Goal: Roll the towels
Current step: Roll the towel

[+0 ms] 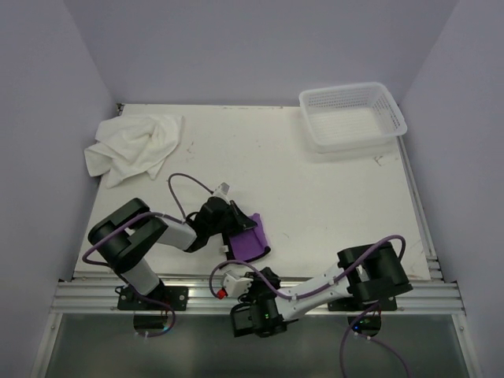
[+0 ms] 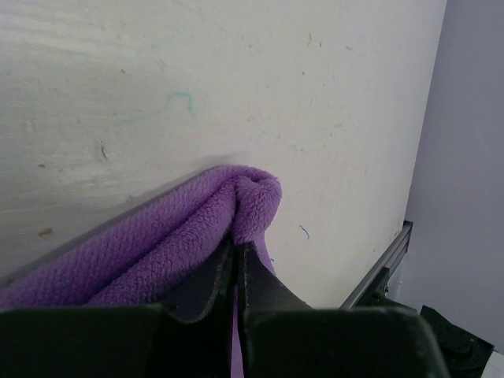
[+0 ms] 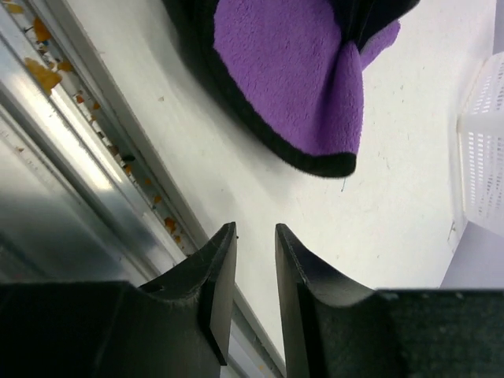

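**Near edge, 6 o'clock.** The right pincer [image 3: 253,230] is shown above the ribbed aluminium rail [image 3: 71,157]. Its two dark curved fingers are parted by a narrow gap, and nothing is held between them.

**Just beyond, 6 o'clock on the worktop [image 1: 331,205].** The purple towel [image 1: 248,242] is seen as a small fleecy cloth with a dark bound edge, partly folded over itself. The left pincer [image 2: 237,248] is clenched on a rounded fold of this towel, and the nap bulges past the fingertips.

- The dark edging and a lifted pleat are revealed by the right wrist view.
- The pinched fold is revealed by the left wrist view, where the edging is hidden.
- In the top view the grip is largely masked by the left arm's wrist.

The worktop itself is a matt off-white board, scuffed and speckled.

**Far side.** At 10 o'clock the white towel [image 1: 134,146] is seen as a crumpled heap, well apart from both arms. At 1 o'clock a white perforated plastic basket [image 1: 394,106], rectangular with rounded corners, is set near the back corner.
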Controlling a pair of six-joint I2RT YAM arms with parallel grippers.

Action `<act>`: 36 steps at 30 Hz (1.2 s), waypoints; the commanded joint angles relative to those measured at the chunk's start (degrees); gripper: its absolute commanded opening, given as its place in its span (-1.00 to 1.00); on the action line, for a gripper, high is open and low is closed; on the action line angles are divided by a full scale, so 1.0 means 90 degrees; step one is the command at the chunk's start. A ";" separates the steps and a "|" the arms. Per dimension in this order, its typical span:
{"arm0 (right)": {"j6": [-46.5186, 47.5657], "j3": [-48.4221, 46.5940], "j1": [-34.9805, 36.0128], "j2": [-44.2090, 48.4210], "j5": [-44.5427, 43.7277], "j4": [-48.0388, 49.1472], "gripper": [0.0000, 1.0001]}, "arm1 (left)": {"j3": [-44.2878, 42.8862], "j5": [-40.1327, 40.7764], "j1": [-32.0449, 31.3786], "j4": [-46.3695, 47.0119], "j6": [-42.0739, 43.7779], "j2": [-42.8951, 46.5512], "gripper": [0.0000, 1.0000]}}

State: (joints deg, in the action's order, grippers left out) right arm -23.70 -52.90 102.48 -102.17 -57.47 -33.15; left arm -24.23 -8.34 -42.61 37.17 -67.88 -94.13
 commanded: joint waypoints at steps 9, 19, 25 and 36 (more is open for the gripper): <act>-0.1438 0.0368 0.0294 0.2336 0.0517 -0.0381 -0.07 | 0.0241 0.0643 0.0096 0.0323 0.0286 0.0039 -1.00; -0.1370 0.1581 -0.1765 0.4701 0.2058 0.1202 -0.03 | 0.0378 0.0624 0.0096 0.0460 0.0247 0.0048 -1.00; -0.1867 0.1806 -0.3582 0.4644 0.3666 0.1836 -0.07 | 0.0436 0.0614 0.0096 0.0470 0.0257 0.0078 -1.00; -0.3225 0.2070 -0.5029 0.3648 0.5389 0.3214 -0.18 | 0.0641 0.0643 0.0086 0.0558 0.0247 0.0234 -1.00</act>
State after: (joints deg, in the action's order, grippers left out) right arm -48.03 -34.79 57.69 -67.85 -14.37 -9.98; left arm -19.75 -4.40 -42.04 42.61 -67.77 -92.84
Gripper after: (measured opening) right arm 0.407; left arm 0.038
